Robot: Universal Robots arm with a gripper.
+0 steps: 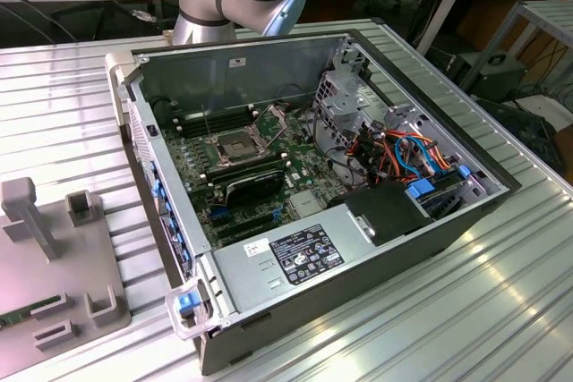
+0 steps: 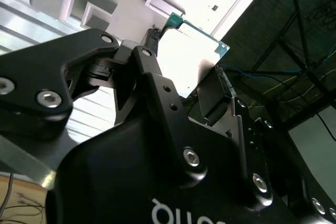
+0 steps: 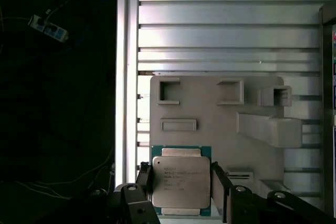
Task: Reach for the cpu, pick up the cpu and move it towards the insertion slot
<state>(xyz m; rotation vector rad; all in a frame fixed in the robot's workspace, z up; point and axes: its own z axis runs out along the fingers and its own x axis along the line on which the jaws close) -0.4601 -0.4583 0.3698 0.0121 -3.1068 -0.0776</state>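
Chip in the pincer's grasp, up over the grey plate!

In the first wrist view the black two-finger gripper (image 3: 182, 181) is clamped on two opposite edges of the small square, pale-grey metal-faced cpu (image 3: 181, 174). It holds the chip clear above the flat grey plastic fixture plate (image 3: 210, 111) on the ribbed aluminium table (image 3: 220, 35). In the exterior view, the silver-framed square insertion slot (image 1: 236, 146) sits well apart, inside the open computer case (image 1: 269, 55).

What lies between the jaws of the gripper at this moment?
The cpu lies there, flanked closely by both jaws of the gripper, as the first wrist view shows.
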